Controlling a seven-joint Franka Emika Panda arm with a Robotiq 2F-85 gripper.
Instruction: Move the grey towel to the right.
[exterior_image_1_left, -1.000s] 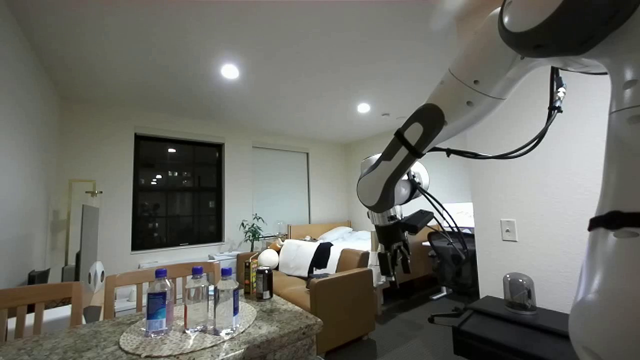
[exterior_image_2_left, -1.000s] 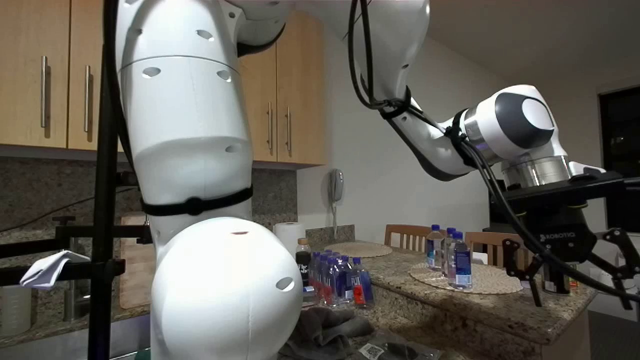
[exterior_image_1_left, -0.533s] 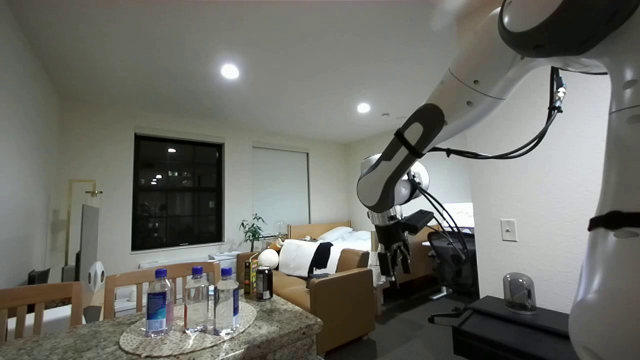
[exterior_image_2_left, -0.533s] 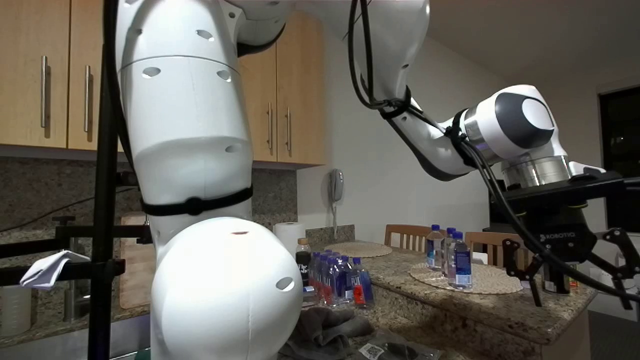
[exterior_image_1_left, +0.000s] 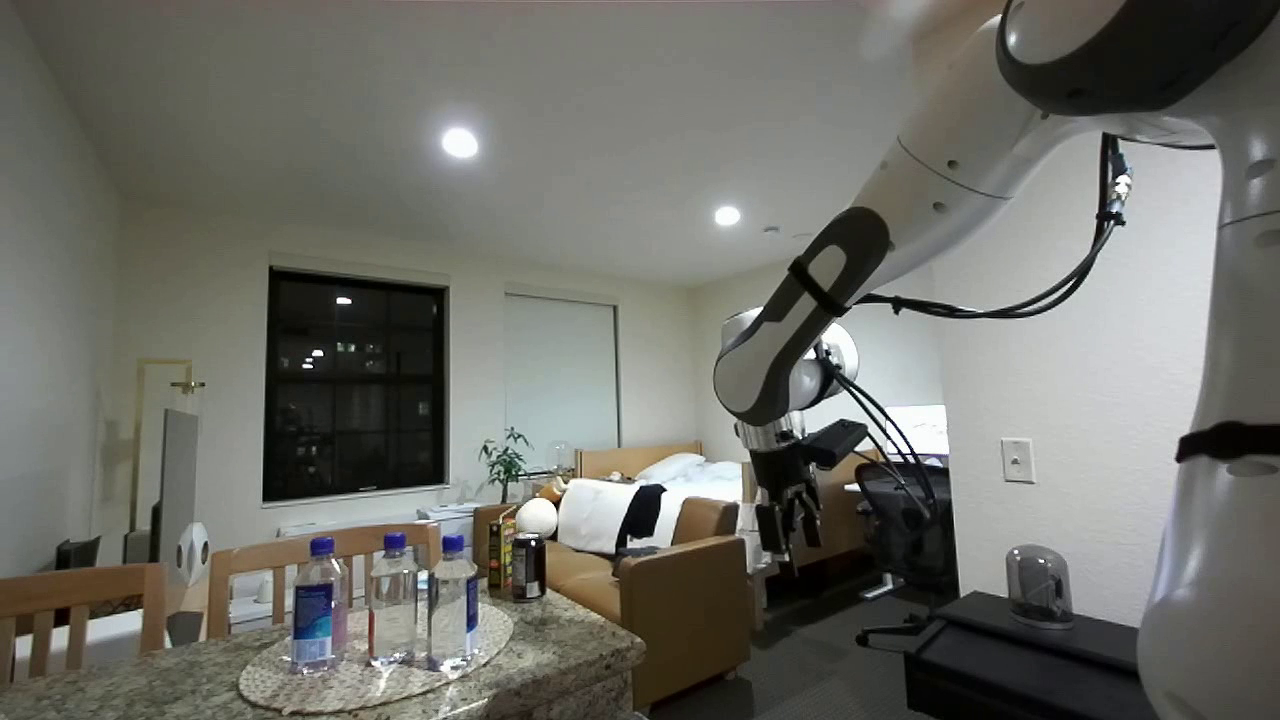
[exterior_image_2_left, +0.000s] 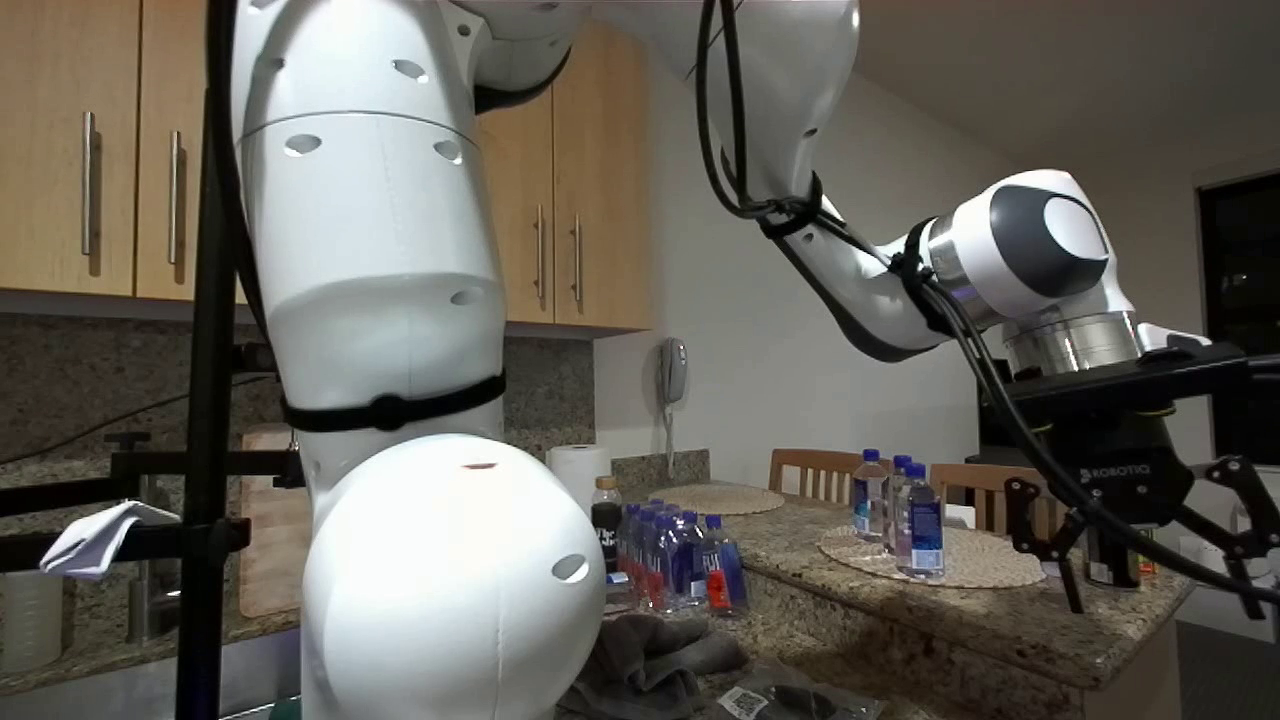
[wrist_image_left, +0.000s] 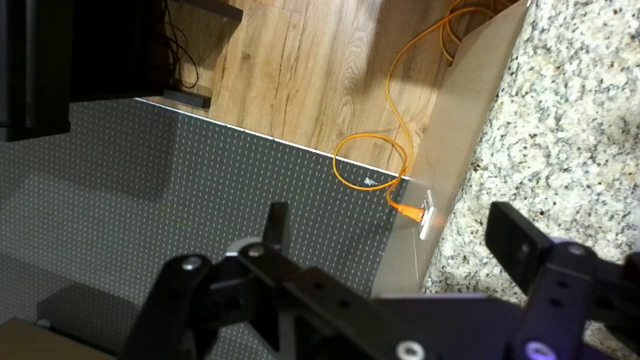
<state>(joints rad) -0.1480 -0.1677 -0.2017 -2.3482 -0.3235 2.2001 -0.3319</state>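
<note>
The grey towel (exterior_image_2_left: 655, 660) lies crumpled at the bottom centre of an exterior view, on the lower level of the granite desk (exterior_image_2_left: 775, 540), its left side hidden behind the white arm (exterior_image_2_left: 400, 330). Just to the right of it in the frame is a clear plastic bag (exterior_image_2_left: 835, 705) with a printed label, and behind it stand clustered blue-capped bottles (exterior_image_2_left: 685, 560) beside a dark bottle (exterior_image_2_left: 606, 525). Well apart from the towel, at the right edge of the frame, the hand (exterior_image_2_left: 1163, 607) points down, its fingers spread wide. The wrist view shows them apart as well, across the lower half: the left finger against dotted carpet (wrist_image_left: 225, 190), the right against the desk. Near the centre there, an orange cord (wrist_image_left: 367, 135) makes a loop and ends at an outlet plate (wrist_image_left: 427, 220). In both exterior views three clear bottles (exterior_image_1_left: 392, 615) stand upright on a woven mat (exterior_image_1_left: 340, 693) on the raised level.
</note>
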